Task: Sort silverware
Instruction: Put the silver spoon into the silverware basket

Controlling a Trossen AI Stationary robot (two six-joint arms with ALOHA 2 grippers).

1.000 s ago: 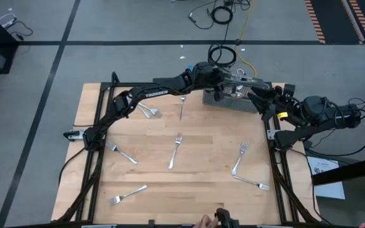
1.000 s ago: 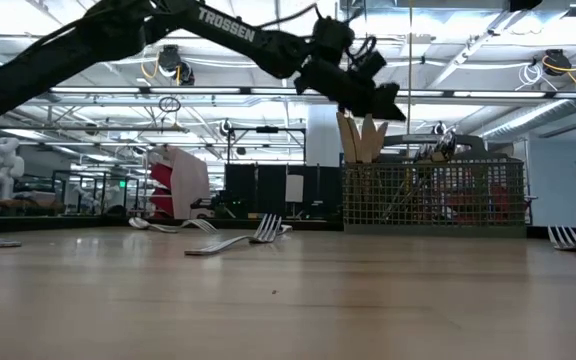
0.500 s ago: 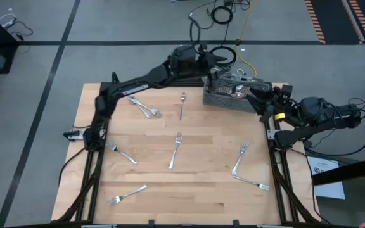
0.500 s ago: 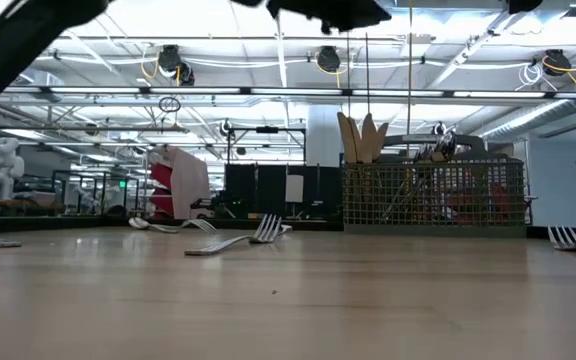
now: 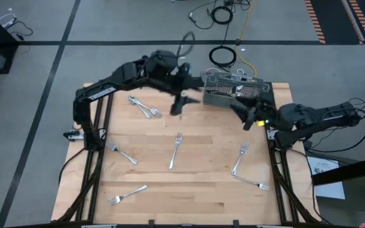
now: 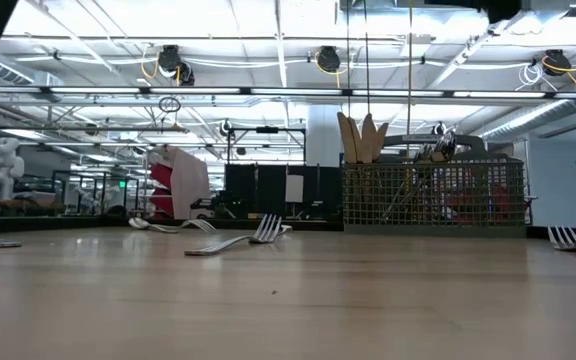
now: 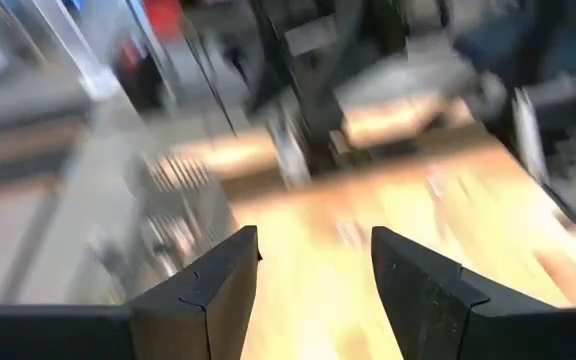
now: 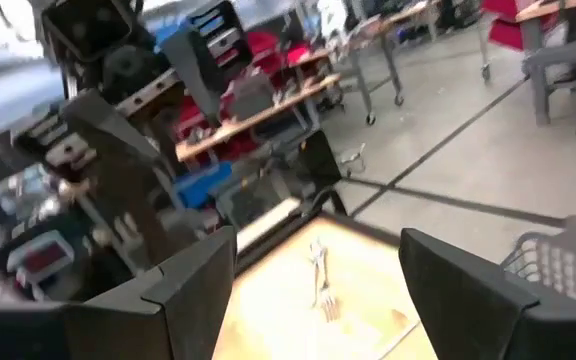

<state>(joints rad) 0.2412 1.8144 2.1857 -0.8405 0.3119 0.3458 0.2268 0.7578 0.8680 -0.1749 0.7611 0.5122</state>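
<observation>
Several silver forks lie flat on the wooden table: one crossed with a spoon (image 5: 144, 107) at the far left, one (image 5: 175, 151) in the middle, one (image 5: 120, 152) at the left, one (image 5: 128, 193) near left, two (image 5: 241, 158) at the right. The grey mesh caddy (image 5: 233, 92) stands at the far edge with utensils upright in it (image 6: 433, 195). My left gripper (image 5: 185, 100) hangs open above the table just left of the caddy, empty (image 7: 313, 240). My right gripper (image 5: 243, 118) is open and empty beside the caddy's near right corner (image 8: 318, 245).
Metal frame rails run along the table's left (image 5: 97, 158) and right (image 5: 277, 164) sides. Cables (image 5: 224, 56) lie on the floor beyond the far edge. Bare wood shows between the scattered forks, at the middle and along the near edge (image 5: 189, 196).
My left gripper has drawn back from above the caddy, risen out of the low view, and swung toward the table's left and near, now beside the caddy. My right gripper has moved from the far right corner toward the table's middle and near side.
</observation>
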